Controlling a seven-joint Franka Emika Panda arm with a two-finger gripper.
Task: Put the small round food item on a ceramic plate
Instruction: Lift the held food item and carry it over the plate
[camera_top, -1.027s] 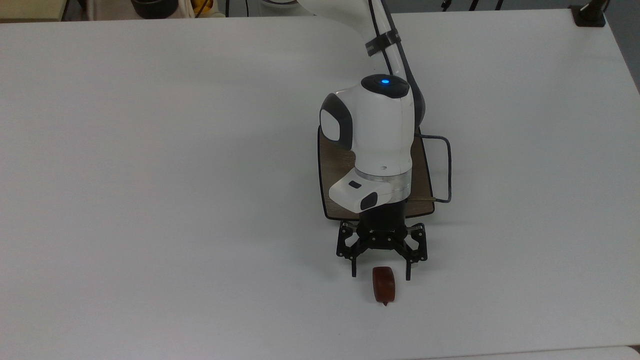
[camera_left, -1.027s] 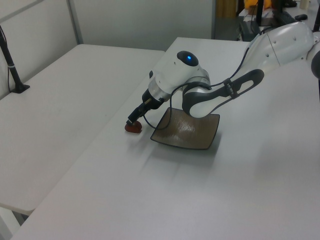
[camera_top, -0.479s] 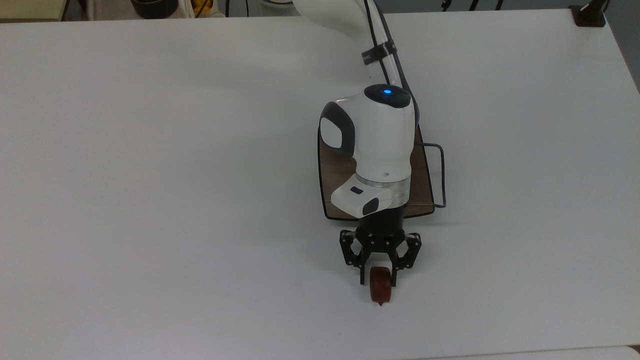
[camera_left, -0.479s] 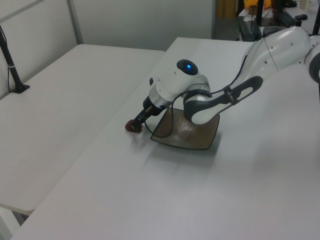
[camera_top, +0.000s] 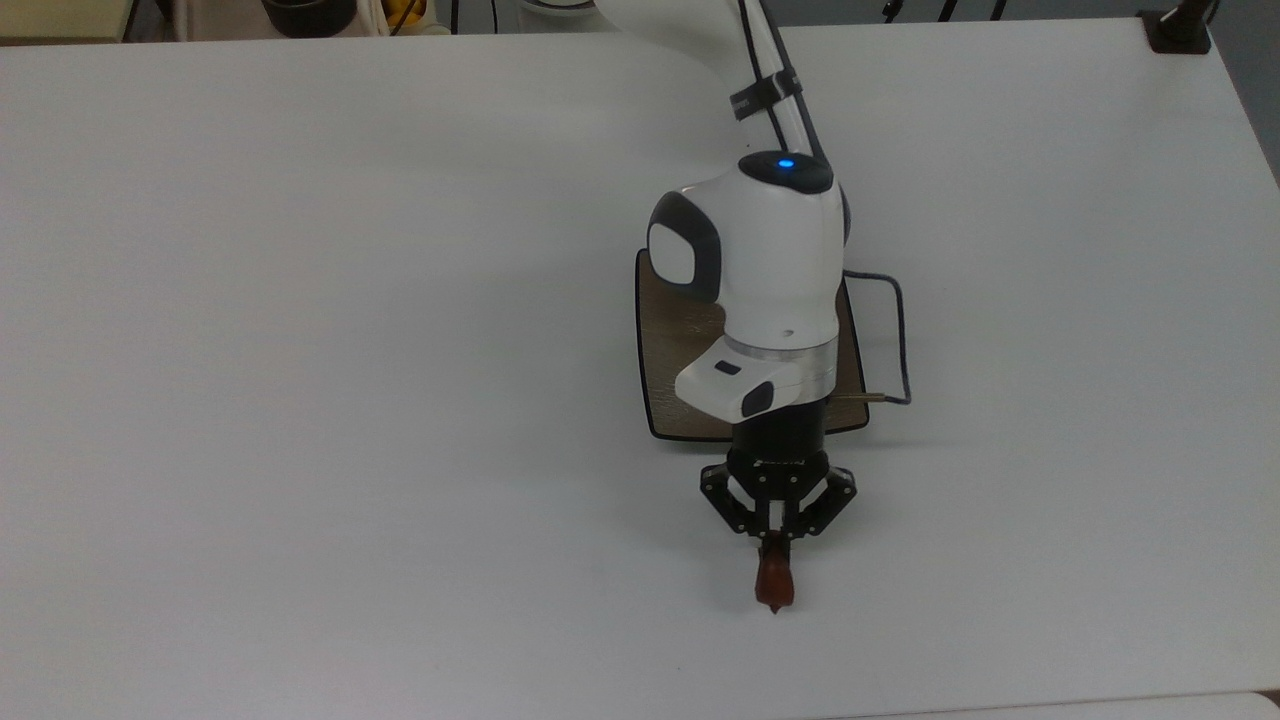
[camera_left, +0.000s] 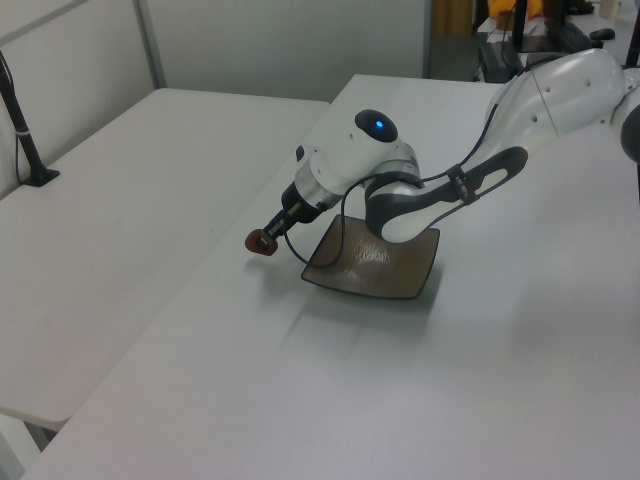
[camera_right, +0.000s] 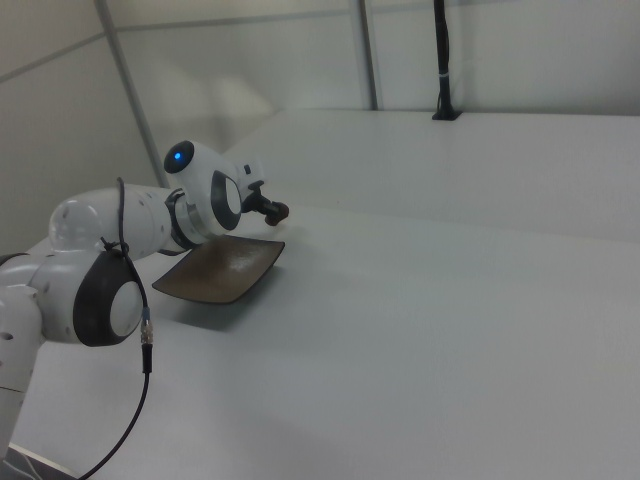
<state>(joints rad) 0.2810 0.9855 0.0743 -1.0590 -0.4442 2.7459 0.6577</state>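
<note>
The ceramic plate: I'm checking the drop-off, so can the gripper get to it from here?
Probably yes: the gripper, shut on the small round food item, hangs just beside the ceramic plate, with nothing between.

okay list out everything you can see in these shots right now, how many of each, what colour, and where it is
small round food item: one, glossy reddish-brown, held between the fingers, raised just off the table in the left view, past the plate's near edge in the top view.
ceramic plate: one, tan-brown with a thin dark rim, square, lying on the table partly under the arm.
table: one, white, carrying the plate.
second table: one, white, at the left view's left.
black post: one, standing at the far table edge in the right view.
cable: one, dark, looping beside the plate.
arm: one, white and grey, blue light on top.
hand: one, black, closed on the food item.
</note>
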